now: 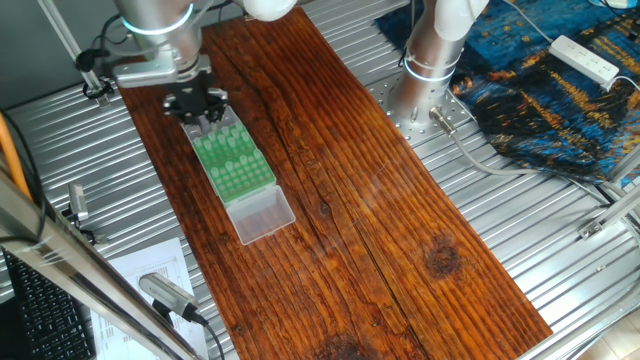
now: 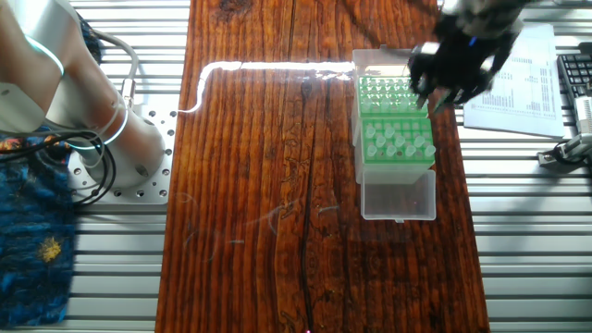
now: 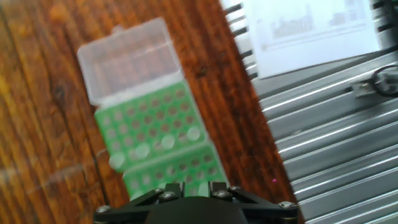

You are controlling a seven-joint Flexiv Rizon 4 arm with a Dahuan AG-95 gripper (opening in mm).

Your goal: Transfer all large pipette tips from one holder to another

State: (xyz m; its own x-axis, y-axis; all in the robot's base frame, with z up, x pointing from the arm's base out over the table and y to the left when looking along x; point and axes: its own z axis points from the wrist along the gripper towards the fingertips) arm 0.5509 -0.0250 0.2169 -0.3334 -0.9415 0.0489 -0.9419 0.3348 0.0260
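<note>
A green rack (image 1: pixel 234 160) (image 2: pixel 396 129) (image 3: pixel 155 134) lies on the wooden board, its clear lid (image 1: pixel 262 215) (image 2: pixel 400 194) (image 3: pixel 127 59) folded open at one end. Several large pipette tips (image 1: pixel 236 150) (image 2: pixel 398 143) (image 3: pixel 166 143), whitish with round tops, stand in the rack half nearest the lid. The rack half away from the lid shows mostly bare holes. My gripper (image 1: pixel 205 108) (image 2: pixel 442 81) (image 3: pixel 194 186) hovers over that half, at the end away from the lid. Its finger blocks stand apart with green rack showing between them. I see nothing held.
A printed sheet (image 2: pixel 518 83) (image 3: pixel 311 31) lies on the ribbed metal table beside the board. The arm's base (image 1: pixel 430 60) (image 2: pixel 102 129), a blue cloth (image 1: pixel 540 90) and a white power strip (image 1: pixel 585 58) sit on the other side. A keyboard (image 1: pixel 40 310) lies past the sheet.
</note>
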